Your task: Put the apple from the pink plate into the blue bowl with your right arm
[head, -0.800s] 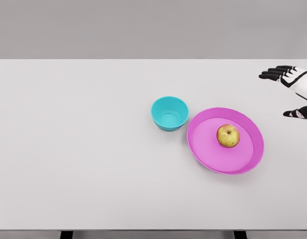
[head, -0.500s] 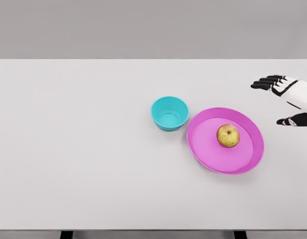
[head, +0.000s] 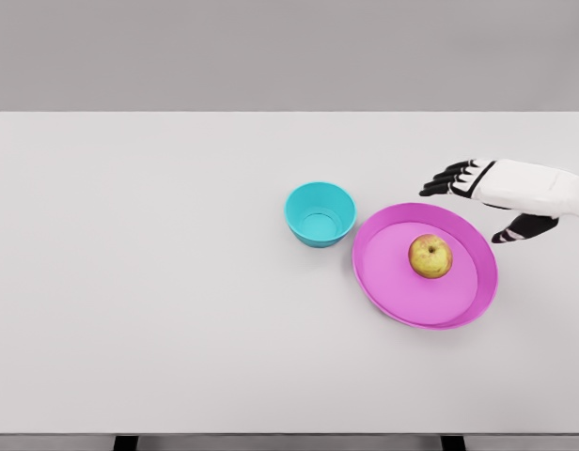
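Note:
A yellow-red apple (head: 430, 256) lies on the pink plate (head: 402, 296), right of the table's middle. Just left of the plate stands the blue bowl (head: 320, 213), with nothing in it. My right hand (head: 468, 202) comes in from the right edge and hovers over the plate's far right rim, up and to the right of the apple. Its black fingers (head: 445, 181) are spread, the thumb (head: 515, 228) held apart, and it holds nothing. The left arm does not show.
The white table (head: 158, 282) carries only the bowl and the plate. Its right edge runs just beyond the plate and the hand.
My right hand has moved left from the table's right edge to above the plate's far rim, closer to the apple. Apple, plate and bowl have not moved.

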Available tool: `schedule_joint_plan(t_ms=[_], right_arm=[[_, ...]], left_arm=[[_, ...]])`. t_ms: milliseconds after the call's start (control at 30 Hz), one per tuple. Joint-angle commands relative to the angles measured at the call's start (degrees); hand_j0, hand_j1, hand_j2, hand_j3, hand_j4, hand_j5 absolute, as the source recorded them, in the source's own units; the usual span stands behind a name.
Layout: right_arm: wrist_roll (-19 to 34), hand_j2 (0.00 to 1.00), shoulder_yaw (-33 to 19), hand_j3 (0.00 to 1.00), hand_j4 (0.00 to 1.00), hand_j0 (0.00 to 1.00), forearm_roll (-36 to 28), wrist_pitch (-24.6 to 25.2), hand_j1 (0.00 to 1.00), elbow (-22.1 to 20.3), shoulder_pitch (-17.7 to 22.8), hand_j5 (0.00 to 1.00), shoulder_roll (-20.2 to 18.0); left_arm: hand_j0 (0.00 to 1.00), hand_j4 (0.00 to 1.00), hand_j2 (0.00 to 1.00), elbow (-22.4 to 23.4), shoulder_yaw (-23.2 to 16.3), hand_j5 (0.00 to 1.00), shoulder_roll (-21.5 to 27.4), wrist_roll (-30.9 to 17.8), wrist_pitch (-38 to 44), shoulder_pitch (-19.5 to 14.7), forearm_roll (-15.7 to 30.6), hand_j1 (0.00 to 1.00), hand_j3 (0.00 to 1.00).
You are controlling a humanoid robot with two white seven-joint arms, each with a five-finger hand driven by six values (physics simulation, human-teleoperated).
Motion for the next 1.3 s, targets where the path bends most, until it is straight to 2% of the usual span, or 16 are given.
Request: schedule_joint_plan(t_ms=[0,167,367,667,800,1167,1200,1233,1267], right_arm=[[0.3,1.00,3.4,1.00,1.00,1.00,-0.2,0.1,1.00,1.5,0.0,1.00,1.5],[0.3,1.00,3.9,1.00,1.00,1.00,-0.2,0.1,1.00,1.6,-0.1,1.00,2.1],[0.3,1.00,6.0,1.00,1.00,1.00,-0.1,0.1,1.00,5.4,-0.2,1.00,3.7],[0.3,1.00,7.1,1.00,1.00,1.00,1.2,0.1,1.00,6.0,-0.3,1.00,6.4],[0.3,1.00,7.1,1.00,1.00,1.00,1.2,0.1,1.00,7.9,-0.3,1.00,6.5],[0.3,1.00,8.5,1.00,1.00,1.00,1.2,0.1,1.00,8.1,-0.2,1.00,7.3],[0.3,0.98,8.6,0.98,0.98,0.98,1.5,0.1,0.98,8.1,-0.3,0.98,7.3],[0.3,0.73,8.6,0.73,0.73,0.73,1.8,0.1,0.73,8.0,-0.3,0.73,7.3],[0.3,0.61,8.6,0.61,0.61,0.61,1.9,0.1,0.61,8.0,-0.3,0.61,7.3]], left_arm=[[1.00,1.00,1.00,0.0,0.0,1.00,0.0,0.0,0.0,0.0,0.0,1.00,1.00],[1.00,1.00,1.00,0.0,0.1,1.00,0.0,0.0,0.0,0.0,0.0,1.00,1.00],[1.00,1.00,1.00,0.0,0.0,1.00,0.0,0.0,0.0,0.0,0.0,1.00,1.00],[1.00,1.00,1.00,0.0,0.0,1.00,0.0,0.0,0.0,0.0,0.0,1.00,1.00],[1.00,1.00,1.00,-0.1,0.0,1.00,0.0,0.0,0.0,0.0,0.0,1.00,1.00],[1.00,1.00,1.00,0.0,0.1,1.00,0.0,0.0,0.0,0.0,0.0,1.00,1.00],[1.00,1.00,1.00,0.0,0.0,1.00,0.0,0.0,0.0,0.0,0.0,1.00,1.00],[1.00,1.00,1.00,0.0,0.0,1.00,0.0,0.0,0.0,0.0,0.0,1.00,1.00],[1.00,1.00,1.00,-0.1,0.0,1.00,0.0,0.0,0.0,0.0,0.0,1.00,1.00]])
